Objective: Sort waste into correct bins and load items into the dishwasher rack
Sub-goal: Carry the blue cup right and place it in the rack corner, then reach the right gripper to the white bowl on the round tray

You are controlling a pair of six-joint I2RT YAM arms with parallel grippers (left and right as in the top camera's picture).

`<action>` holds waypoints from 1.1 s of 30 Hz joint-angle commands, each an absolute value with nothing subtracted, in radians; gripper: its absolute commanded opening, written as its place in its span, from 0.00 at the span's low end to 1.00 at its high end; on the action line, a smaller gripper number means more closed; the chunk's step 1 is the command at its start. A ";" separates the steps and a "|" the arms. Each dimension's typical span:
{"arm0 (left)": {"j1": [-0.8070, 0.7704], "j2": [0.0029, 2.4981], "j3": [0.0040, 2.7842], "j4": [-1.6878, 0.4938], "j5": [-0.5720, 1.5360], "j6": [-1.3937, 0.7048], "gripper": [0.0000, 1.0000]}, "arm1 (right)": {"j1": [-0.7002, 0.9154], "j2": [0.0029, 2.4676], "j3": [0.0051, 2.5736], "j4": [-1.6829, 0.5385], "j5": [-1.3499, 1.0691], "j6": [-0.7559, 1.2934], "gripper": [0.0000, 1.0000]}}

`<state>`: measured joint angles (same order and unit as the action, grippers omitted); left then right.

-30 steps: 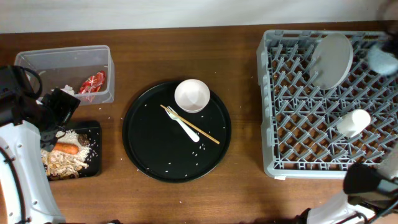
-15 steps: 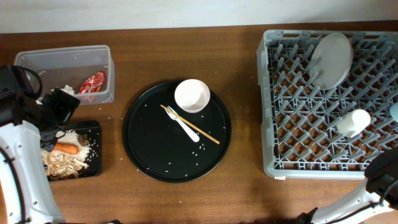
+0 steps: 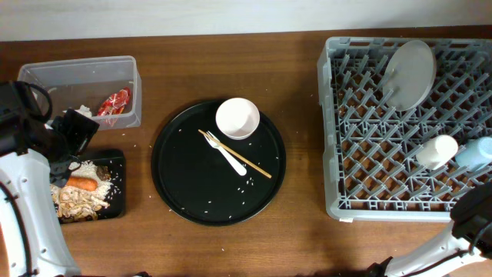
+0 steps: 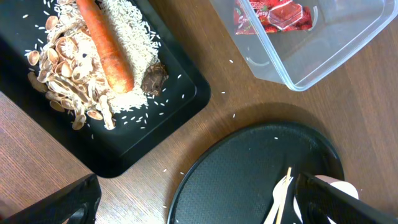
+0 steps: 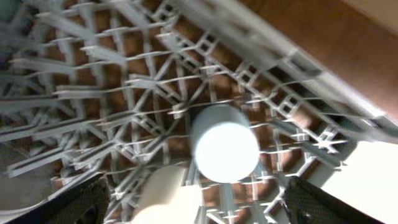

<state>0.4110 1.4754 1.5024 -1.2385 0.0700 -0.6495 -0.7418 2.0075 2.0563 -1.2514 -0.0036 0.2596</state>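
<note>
Holding left gripper (image 4: 199, 208) spread wide, gripping nothing, near flat black tray (image 4: 149, 127) bearing carrot (image 4: 109, 53) and rice scraps (image 4: 134, 37). Hanging right gripper (image 5: 202, 208) equally wide and empty above light blue cup (image 5: 225, 144) resting in grey rack (image 5: 93, 93) beside small white cup (image 5: 165, 199). Showing, farther off, red wrapper (image 4: 273, 15) inside clear box (image 4: 323, 59), white bowl (image 3: 237, 118) and chopsticks (image 3: 254, 164) on round tray (image 3: 192, 185).

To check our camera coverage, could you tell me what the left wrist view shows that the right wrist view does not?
Only the left wrist: the flat black rectangular tray holding the orange carrot and beige rice scraps, the clear plastic box with the crumpled red wrapper, and the round black tray. Only the right wrist: the grey plastic dishwasher rack with the light blue cup and small white cup. Both: the brown wooden table.
</note>
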 commanded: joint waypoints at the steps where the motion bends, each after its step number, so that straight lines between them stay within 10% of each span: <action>1: 0.415 1.473 1.497 -1.240 0.063 -0.659 0.99 | -0.645 1.930 2.047 -1.238 -0.122 0.262 0.86; 7: 0.415 1.473 1.497 -1.240 0.063 -0.659 0.99 | -0.184 1.861 2.047 -1.193 -0.121 0.229 0.61; 16: 0.415 1.473 1.497 -1.240 0.063 -0.659 0.99 | 0.441 2.065 2.046 -1.059 -0.116 0.053 0.67; 33: 0.415 1.473 1.497 -1.240 0.063 -0.659 0.99 | 0.650 2.411 2.045 -0.879 -0.055 0.113 0.47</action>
